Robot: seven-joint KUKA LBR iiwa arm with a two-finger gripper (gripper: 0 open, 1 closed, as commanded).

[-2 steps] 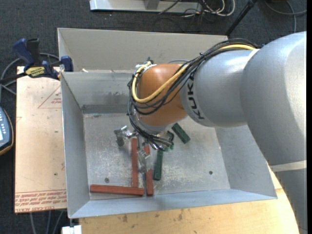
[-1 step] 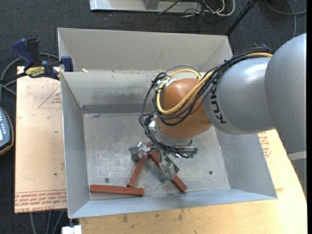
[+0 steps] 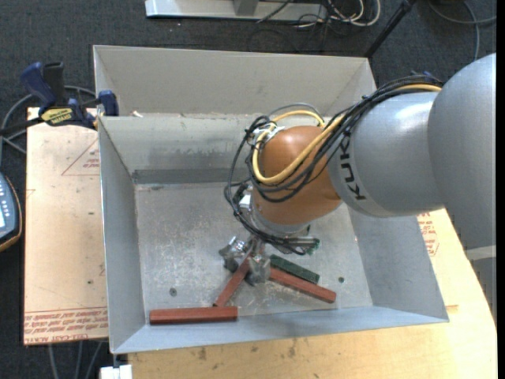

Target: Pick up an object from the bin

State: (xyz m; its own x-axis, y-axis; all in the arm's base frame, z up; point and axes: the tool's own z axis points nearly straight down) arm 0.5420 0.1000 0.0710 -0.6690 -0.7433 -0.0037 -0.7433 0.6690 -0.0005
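On light wooden boards over a dark carpeted floor [image 3: 63, 22], a grey metal bin [image 3: 118, 212] with sloping walls stands open to the camera, its bottom scuffed and speckled. The pincer [image 3: 249, 265] of a single robot arm [image 3: 410, 156], reaching in from the right, is down on the bin's bottom a little right of centre, at the upper end of a slanting red-brown stick [image 3: 230, 289]. Whether the pincer is open, closed or gripping cannot be told, since the wrist's rounded orange cover [image 3: 296, 184] hangs over much of it. Yellow and black wrist cables [image 3: 272, 176] loop across that cover.

The slanting stick is long, thin and square-edged, and runs down and to the left from the pincer towards the near wall. Just right of the pincer lies a dark green stick [image 3: 296, 273]. Close along its lower side is a second red-brown stick [image 3: 304, 287], pointing down to the right. A broader red-brown bar [image 3: 193, 315] lies flat along the foot of the near wall, its right end near the slanting stick's lower tip.

On the arm's grey casing, black lettering [image 3: 347, 172] reads KUK; anything further is hidden by the cables.
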